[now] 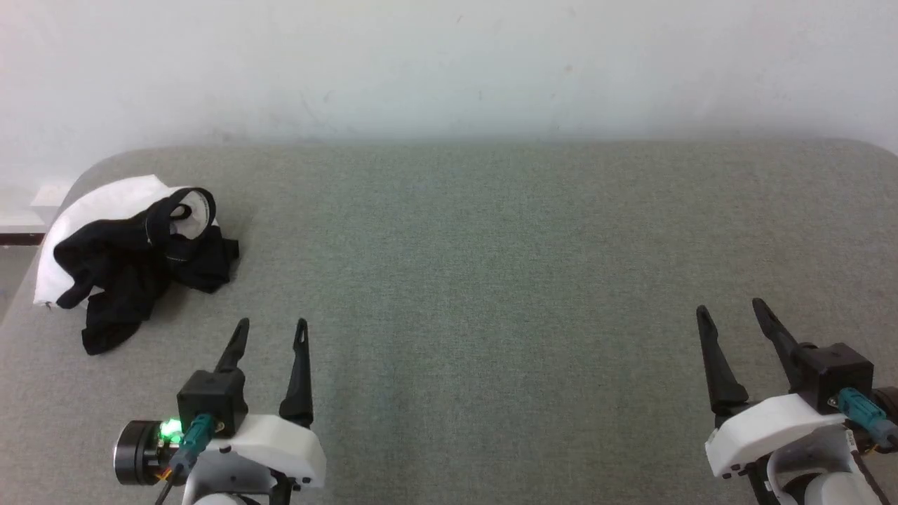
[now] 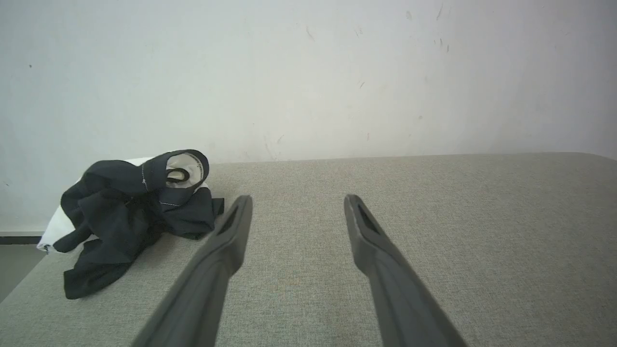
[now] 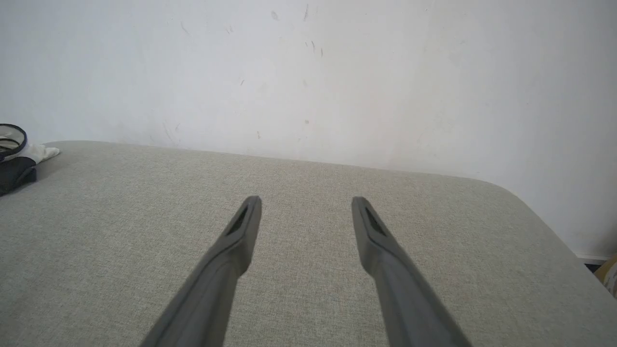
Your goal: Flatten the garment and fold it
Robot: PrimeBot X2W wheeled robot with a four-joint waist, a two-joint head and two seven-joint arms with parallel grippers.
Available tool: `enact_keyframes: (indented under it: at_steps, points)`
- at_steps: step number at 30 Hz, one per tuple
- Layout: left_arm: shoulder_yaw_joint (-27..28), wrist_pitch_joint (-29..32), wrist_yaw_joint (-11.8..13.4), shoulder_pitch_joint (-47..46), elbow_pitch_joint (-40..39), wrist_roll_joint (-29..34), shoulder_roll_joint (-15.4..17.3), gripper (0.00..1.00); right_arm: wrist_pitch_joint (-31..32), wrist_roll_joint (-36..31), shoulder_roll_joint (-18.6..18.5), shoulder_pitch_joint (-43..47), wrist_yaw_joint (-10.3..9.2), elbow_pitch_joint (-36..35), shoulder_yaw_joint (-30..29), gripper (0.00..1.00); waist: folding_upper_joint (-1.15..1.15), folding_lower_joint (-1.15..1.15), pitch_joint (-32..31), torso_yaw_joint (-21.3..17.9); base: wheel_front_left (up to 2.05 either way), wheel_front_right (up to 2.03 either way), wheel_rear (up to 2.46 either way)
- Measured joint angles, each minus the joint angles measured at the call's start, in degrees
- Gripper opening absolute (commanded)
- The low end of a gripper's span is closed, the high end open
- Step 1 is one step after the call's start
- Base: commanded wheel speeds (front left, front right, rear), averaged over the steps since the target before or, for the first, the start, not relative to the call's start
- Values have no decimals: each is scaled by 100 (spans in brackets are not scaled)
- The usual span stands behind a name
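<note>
Grey-green woven cloth covers the desk (image 1: 491,231). Garment (image 1: 133,259): white body under black sleeves, crumpled in a heap at the desk's far left corner. Left hand (image 1: 272,326): fingers spread, empty, near the heap but not touching it. Right hand (image 1: 729,308): fingers spread, empty, well apart from the garment.

Nothing legible anywhere — faint pale specks on the neck trim (image 2: 192,155) of the garment (image 2: 120,217) may be print.

Just one shirt (image 1: 133,259), one table (image 1: 491,280), one wall (image 1: 449,63), plus two grippers: left gripper (image 1: 272,324) and right gripper (image 1: 729,306).
</note>
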Motion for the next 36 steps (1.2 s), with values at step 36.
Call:
enact_keyframes:
  at_steps: [36]
  points:
    - [-48, -426, 238, 168, -102, -336, 0, 100, -410, 62, 1, 4, 0, 73, -37, 100, 0, 0, 41, 961, 0, 0, 0]
